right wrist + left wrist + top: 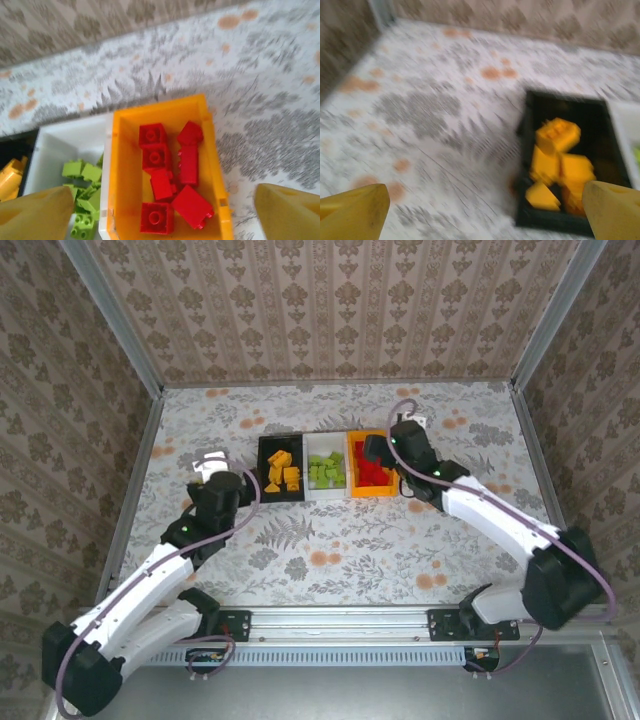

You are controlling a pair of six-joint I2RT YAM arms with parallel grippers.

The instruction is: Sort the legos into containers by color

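Right claw (162,215) above floral tabletop (350,540) (damask walls (330,310))

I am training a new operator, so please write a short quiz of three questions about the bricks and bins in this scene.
1. Which bin holds the red bricks? A black, B white, C orange.
2. True or false: the left gripper is open and empty.
3. Fill in: the green bricks lie in the ___ bin.
Key: 1 C, the orange bin. 2 True. 3 white, the white bin.
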